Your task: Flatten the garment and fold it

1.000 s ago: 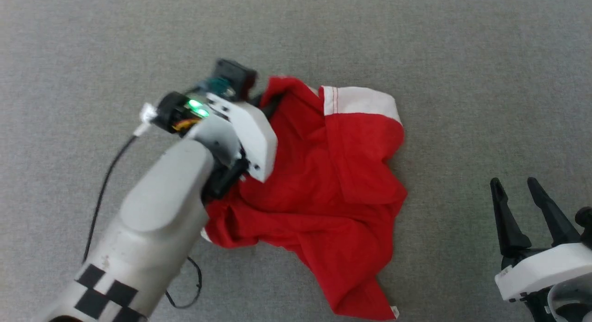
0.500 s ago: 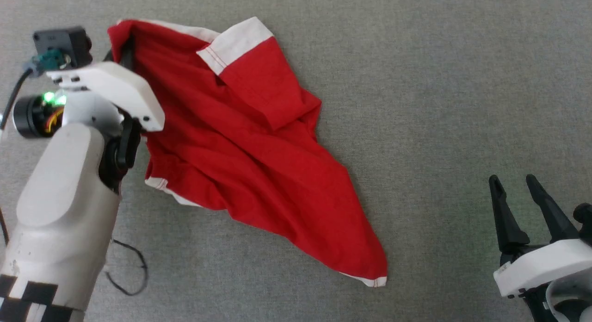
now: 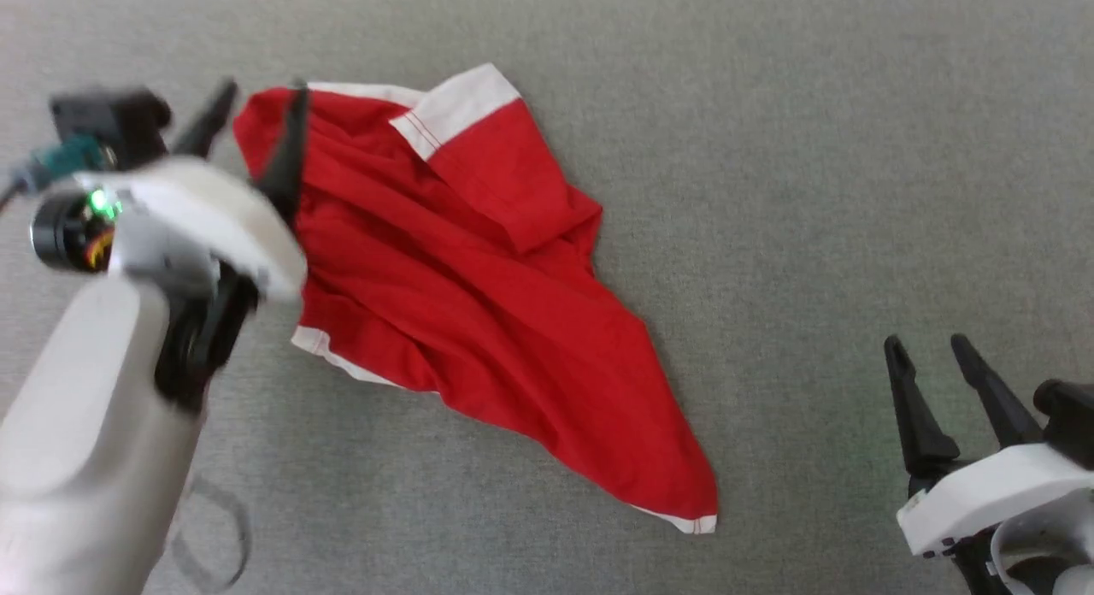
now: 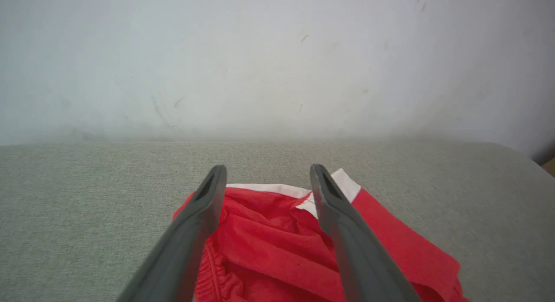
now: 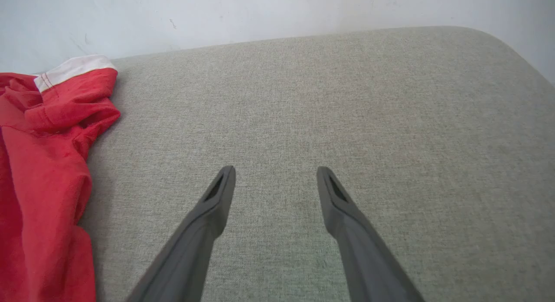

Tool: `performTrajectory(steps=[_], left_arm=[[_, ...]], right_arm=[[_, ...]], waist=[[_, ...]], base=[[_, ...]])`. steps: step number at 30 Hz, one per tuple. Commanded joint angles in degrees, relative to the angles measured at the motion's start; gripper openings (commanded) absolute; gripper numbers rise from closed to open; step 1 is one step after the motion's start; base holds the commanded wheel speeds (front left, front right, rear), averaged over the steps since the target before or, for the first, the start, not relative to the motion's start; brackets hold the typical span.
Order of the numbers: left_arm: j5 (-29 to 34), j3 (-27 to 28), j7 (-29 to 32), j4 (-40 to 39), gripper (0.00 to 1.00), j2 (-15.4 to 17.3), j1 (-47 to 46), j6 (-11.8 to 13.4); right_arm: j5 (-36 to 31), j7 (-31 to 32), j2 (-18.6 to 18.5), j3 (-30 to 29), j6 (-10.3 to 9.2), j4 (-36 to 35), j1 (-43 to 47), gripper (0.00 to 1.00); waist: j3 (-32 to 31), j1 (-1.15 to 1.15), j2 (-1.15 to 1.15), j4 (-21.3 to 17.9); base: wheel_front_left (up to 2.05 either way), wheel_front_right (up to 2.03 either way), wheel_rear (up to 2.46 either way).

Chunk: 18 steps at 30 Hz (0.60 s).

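**Garment lying unflattened; both grippers empty**

The garment (image 3: 479, 304) is lying bunched on the grey surface (image 3: 812, 150), left of centre. The left gripper (image 3: 265, 91) is hovering spread over its far-left corner, gripping nothing. The right gripper (image 3: 927, 345) is standing spread, well apart. The left wrist view is adding the gathered waistband (image 4: 212, 271) and a pale wall (image 4: 277, 54).

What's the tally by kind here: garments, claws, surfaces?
Garments: 1, the red soft-fabric shorts with white trim, lying crumpled.
Claws: 2, the left claw and the right claw, each with two long dark fingers, both open and holding nothing.
Surfaces: 1, the grey woven fabric surface.
Total: 4
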Motion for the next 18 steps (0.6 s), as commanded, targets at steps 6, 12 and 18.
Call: performTrajectory(steps=[6, 12, 18], left_arm=[[0.2, -1.4, 4.4, -13.5, 1.0, 6.7, 14.5, 1.1], [0.2, -3.3, 2.1, -17.1, 1.0, 6.0, 22.2, 1.5], [0.4, -5.8, 5.0, -13.1, 1.0, 4.8, 21.3, 1.9]], right_arm=[[0.7, 0.6, 0.2, 0.1, -0.05, -0.2, 1.8, 1.0], [0.2, 1.7, 0.2, -0.4, -0.05, -1.6, 1.7, 1.0], [-0.4, 3.0, 0.2, -0.3, -0.05, -3.0, 0.9, 1.0]], waist=[[-2.7, 0.0, -0.01, 2.2], [-1.2, 0.0, -0.01, 3.2], [0.2, 0.0, -0.01, 3.1]], base=[[0.0, 0.0, 0.0], [0.0, 0.0, 0.0], [0.0, 0.0, 0.0]])
